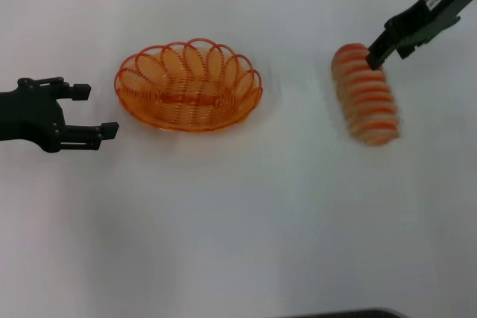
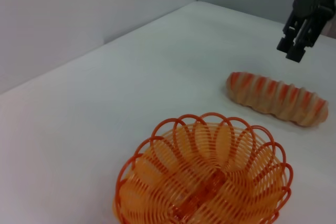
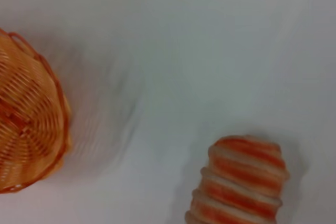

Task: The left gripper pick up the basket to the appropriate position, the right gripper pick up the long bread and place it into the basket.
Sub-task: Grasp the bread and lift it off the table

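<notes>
Left hand [image 1: 95, 112] (spread wide) sits beside basket [image 1: 188, 86]; bread [image 1: 364, 94] under right hand [image 1: 375, 57].

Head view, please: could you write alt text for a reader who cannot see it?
An empty orange wire basket sits on a white table, with the striped long bread lying apart to its right. The open left gripper waits just left of the basket; the right gripper is at the bread's far end.

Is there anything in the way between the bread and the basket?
No. Only bare white table lies between the long bread and the basket. The right gripper is above the bread's far end; the left gripper waits beside the basket.
</notes>
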Controlling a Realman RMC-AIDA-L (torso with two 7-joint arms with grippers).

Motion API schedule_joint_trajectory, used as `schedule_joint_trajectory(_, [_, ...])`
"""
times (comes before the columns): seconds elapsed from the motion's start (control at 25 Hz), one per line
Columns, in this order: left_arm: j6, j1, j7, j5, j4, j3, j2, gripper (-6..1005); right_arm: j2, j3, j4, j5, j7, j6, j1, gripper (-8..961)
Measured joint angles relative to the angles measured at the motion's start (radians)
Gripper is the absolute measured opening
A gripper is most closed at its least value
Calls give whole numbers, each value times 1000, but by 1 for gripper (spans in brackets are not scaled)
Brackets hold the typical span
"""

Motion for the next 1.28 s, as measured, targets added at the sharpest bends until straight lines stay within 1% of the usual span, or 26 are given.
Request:
schedule_joint_trajectory(0.08, [-2,-3,0,0,1,2,1,861,15,-4,-1,-26,10,5,-3,583])
schedule_joint_trajectory(0.12, [-4,-5,0,0,0,4,2,861,27,-5,-1,-47,17,12,-3,580])
schedule_joint_trajectory(0.36, [-16,-10,4,1,0,12,6,860,38,-6,-1,-64,53,32,-3,607])
schedule_joint_trajectory(0.56, [-19,-14,5,21,2,12,9,860,45,-6,0,-65,90,59,-4,736])
schedule_joint_trajectory(0.68, [-19,-18,5,23,3,12,10,860,53,-6,1,-73,110,77,-8,929])
schedule_joint_trajectory(0.8, [-20,-20,5,24,4,11,10,860,64,-7,2,-89,127,94,-12,936])
schedule_joint_trajectory(0.96, [-20,-23,5,25,4,12,9,860,72,-8,4,-92,147,110,-16,938])
schedule_joint_trajectory(1.04, [-20,-23,7,25,4,13,8,860,75,-11,5,-92,154,117,-18,937])
schedule_joint_trajectory(1.28, [-9,-24,24,25,4,27,8,860,77,-67,11,-92,177,156,-39,936])
